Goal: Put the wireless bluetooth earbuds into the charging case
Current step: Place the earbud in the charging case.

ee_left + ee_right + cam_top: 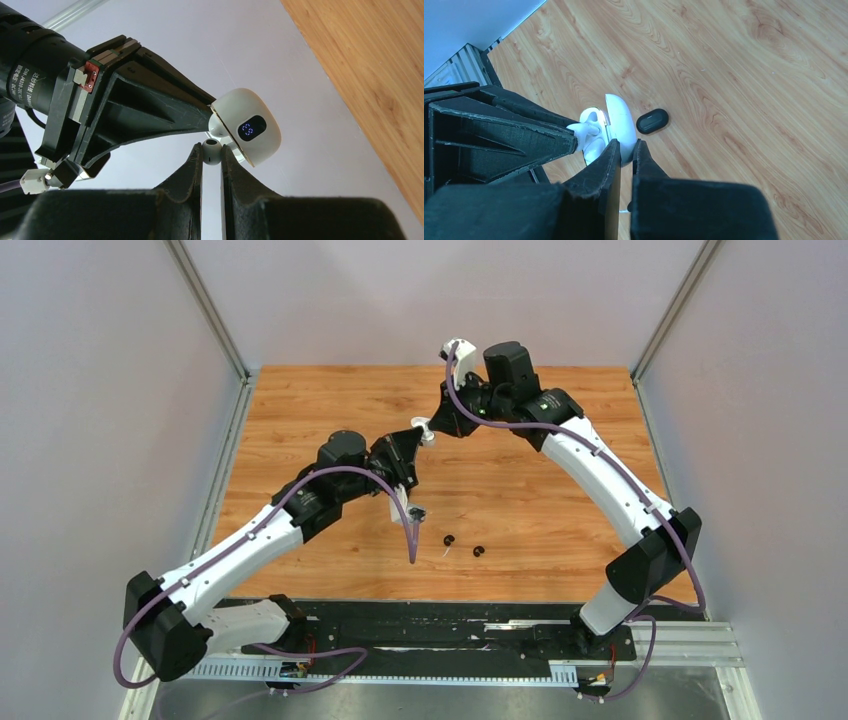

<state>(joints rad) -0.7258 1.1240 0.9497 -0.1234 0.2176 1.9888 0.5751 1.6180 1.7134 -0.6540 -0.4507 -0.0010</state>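
Observation:
Both grippers meet in mid-air above the far middle of the table. My right gripper (pixel 626 147) is shut on the lid of the open white charging case (pixel 620 125), which shows a lit blue display (pixel 251 129). My left gripper (pixel 212 150) is shut on a white earbud (pixel 211 151), whose tip sits right at the case's opening (pixel 593 131). Seen from above, the case (pixel 426 430) hangs between the left gripper (pixel 412 443) and the right gripper (pixel 437 425). Two black earbuds (pixel 448 539) (pixel 479 551) lie on the wood nearer the arm bases.
A black case (pixel 652 121) lies shut on the wooden table (pixel 749 90) below the grippers; the top view shows it (pixel 416 512) just under the left wrist. Grey walls and metal rails (pixel 218 325) enclose the table on three sides.

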